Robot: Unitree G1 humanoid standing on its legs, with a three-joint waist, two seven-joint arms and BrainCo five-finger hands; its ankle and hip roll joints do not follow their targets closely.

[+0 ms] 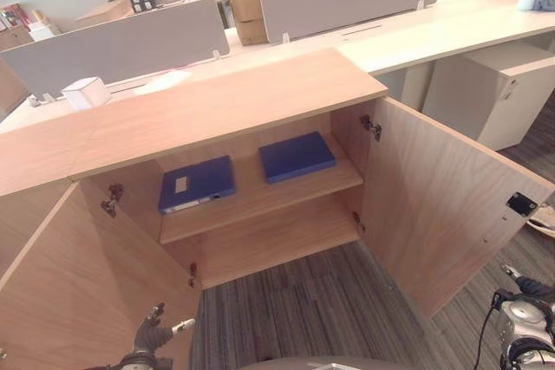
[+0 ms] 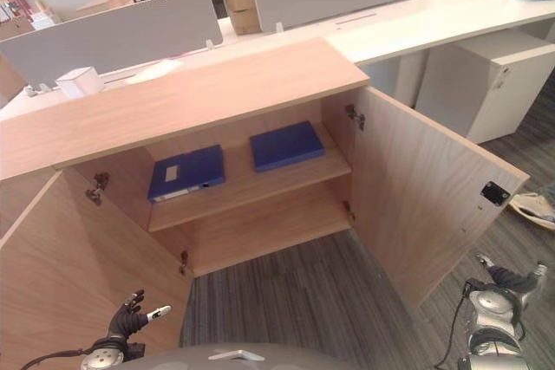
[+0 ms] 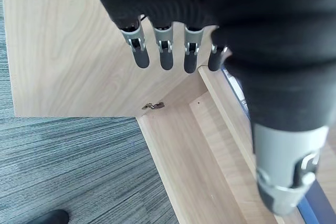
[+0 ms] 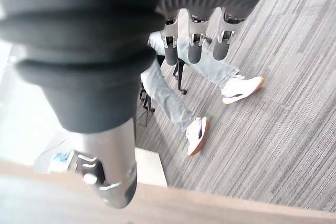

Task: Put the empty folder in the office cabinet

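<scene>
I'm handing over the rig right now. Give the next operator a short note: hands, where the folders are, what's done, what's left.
Left hand: low by the open left door, fingers relaxed, holding nothing.
Right hand: low beside the open right door, fingers straight, holding nothing.
Cabinet: both doors wide open. Two blue folders lie flat on the upper shelf, the left folder with a white label, the right folder plain. They lie apart.
Done: judging by this, a folder is already in the cabinet.
Left: probably only to shut the doors, if wanted. A person's legs are near the right side.

Bright even light, perhaps slight blur
</scene>
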